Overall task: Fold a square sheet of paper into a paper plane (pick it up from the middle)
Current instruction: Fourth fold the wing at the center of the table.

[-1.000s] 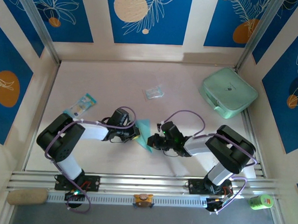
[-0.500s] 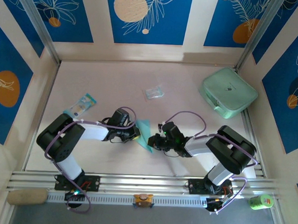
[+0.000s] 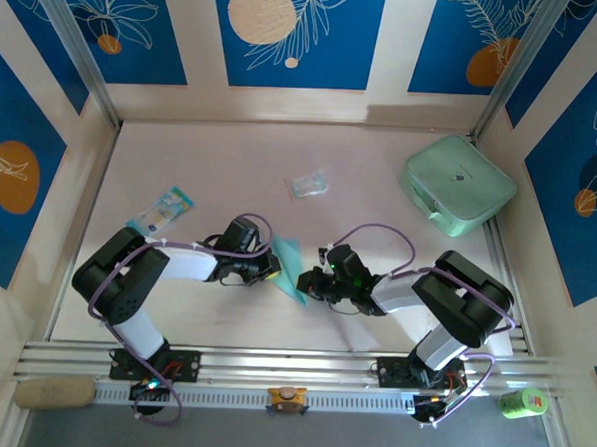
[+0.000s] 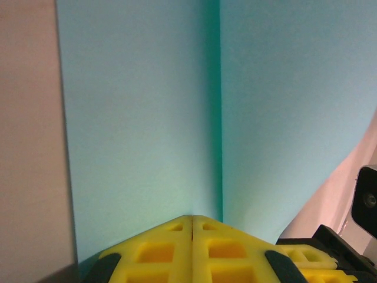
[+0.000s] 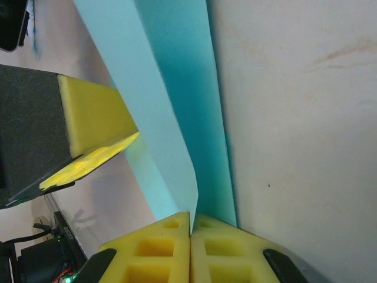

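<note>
A rounded mint-green case (image 3: 457, 184) lies well apart from the right claw (image 3: 303, 281). A folded light-blue paper sheet (image 3: 289, 258) is pinched in the right claw. The left claw (image 4: 192, 219) is closed empty beside its crease, the right on its edge.

Pale pinkish table (image 3: 232, 160), blue wall panels (image 3: 328, 45) with white leaf outlines and orange and cream discs, cream strips between, metal corner posts (image 3: 77, 52), ribbed aluminium rail (image 3: 291, 368) along near edge, grey floor strip (image 3: 267, 437) below, perhaps carpet, soft even light.
</note>
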You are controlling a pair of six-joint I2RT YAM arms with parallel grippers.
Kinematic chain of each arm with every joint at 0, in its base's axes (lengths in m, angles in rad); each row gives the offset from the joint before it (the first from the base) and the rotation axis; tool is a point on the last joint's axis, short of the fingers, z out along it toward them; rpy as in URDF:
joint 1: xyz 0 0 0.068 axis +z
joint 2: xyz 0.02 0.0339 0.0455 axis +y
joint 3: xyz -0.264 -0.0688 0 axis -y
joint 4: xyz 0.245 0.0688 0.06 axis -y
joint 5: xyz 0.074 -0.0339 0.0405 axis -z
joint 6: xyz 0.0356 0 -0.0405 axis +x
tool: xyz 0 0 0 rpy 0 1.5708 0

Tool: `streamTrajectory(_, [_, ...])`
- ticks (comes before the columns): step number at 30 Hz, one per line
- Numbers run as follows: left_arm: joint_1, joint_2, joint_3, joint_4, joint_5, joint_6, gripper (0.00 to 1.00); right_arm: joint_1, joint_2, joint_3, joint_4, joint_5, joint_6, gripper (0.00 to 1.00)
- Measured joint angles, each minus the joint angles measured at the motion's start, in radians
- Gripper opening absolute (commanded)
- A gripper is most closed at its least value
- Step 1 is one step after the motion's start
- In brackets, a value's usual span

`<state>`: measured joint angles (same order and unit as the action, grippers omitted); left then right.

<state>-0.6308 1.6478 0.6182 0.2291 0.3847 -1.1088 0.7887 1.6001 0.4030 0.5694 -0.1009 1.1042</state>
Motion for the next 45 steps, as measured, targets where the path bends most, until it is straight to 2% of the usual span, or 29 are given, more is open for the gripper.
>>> streamTrajectory(13, [0.000, -0.048, -0.017, 0.146, 0.017, 0.031, 0.08, -0.035, 0.027, 0.000, 0.030, -0.071, 0.032, 0.06])
streamTrajectory(21, [0.000, 0.027, 0.008, 0.200, 0.050, 0.037, 0.08, -0.045, 0.037, -0.003, 0.045, -0.092, 0.045, 0.06])
streamTrajectory(28, [0.000, 0.086, 0.034, 0.211, 0.059, 0.037, 0.07, -0.051, 0.040, -0.004, 0.052, -0.105, 0.053, 0.06])
streamTrajectory(45, [0.000, 0.122, 0.049, 0.211, 0.059, 0.037, 0.06, -0.058, 0.048, -0.004, 0.059, -0.121, 0.055, 0.06])
